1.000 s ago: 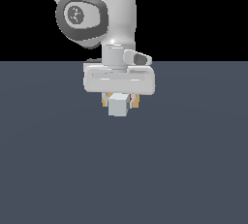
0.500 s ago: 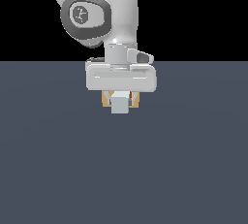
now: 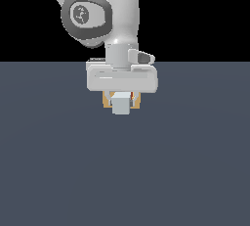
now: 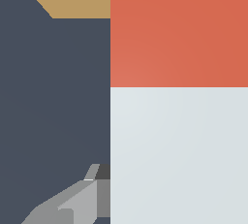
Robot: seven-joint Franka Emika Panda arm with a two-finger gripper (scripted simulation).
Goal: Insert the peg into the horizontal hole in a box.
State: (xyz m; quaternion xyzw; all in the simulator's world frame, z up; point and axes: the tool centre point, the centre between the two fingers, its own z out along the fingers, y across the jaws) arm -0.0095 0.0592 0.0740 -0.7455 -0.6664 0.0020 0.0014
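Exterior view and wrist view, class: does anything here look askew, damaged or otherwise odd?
Nothing stands out. The gripper holds the peg level, its grey end facing the camera, in front of the tan box. Nothing looks damaged; the hole is hidden.

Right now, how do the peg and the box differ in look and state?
The peg is two-toned, grey-white and red in the wrist view; the box is plain tan. The peg is held in the gripper, its pale end toward the exterior camera; the box sits behind it, largely hidden. Both look square-faced.
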